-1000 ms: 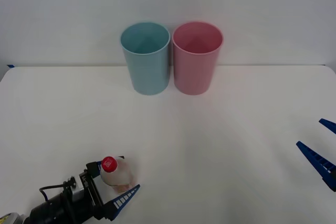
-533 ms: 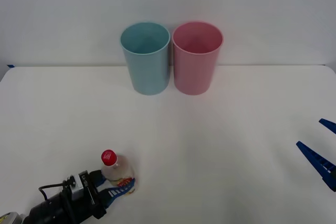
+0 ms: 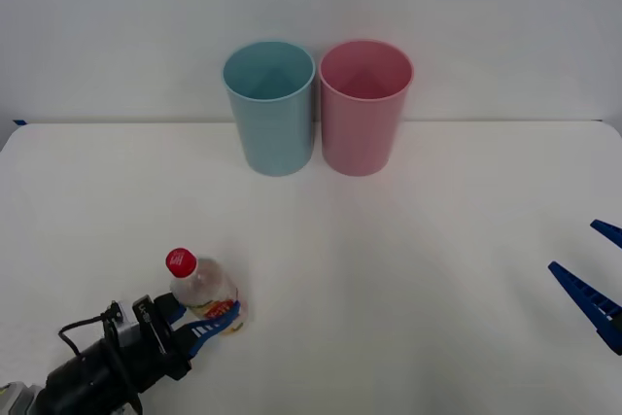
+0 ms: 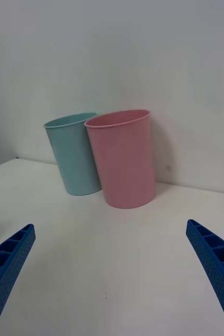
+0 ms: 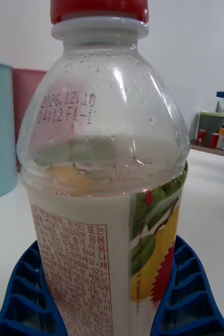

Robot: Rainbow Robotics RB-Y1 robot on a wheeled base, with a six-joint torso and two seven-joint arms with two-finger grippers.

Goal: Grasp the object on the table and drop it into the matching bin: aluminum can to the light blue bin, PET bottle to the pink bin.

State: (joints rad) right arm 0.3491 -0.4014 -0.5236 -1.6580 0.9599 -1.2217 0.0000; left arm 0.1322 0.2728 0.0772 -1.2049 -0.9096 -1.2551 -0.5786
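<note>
Small clear plastic bottle with red screw cap point(image 3: 199, 284) upright near the white bench's point(image 3: 408, 240) near-left edge, left gripper point(image 3: 209, 318) blue fingers point(image 5: 188, 294) pinching its labelled base, right gripper point(image 4: 112, 278) fingers spread, idle at right.

The small clear plastic bottle point(image 3: 202, 290) has a bright red screw cap point(image 3: 180, 260). Its label point(image 5: 153, 247) shows yellow, green and red fruit on one side, and tiny red writing on white on the other. A dark dotted date is printed on the clear upper part. The tall round plastic bin on the left point(image 3: 270, 106) is pale teal-blue. The tall round plastic bin beside it point(image 3: 364, 106) is pink. The wide flat table point(image 3: 408, 269) is plain white. The left end effector point(image 5: 112, 299) has blue ribbed fingers point(image 5: 28, 294) and a black body. The right end effector point(image 4: 112, 275) has blue fingers with small dots.
</note>
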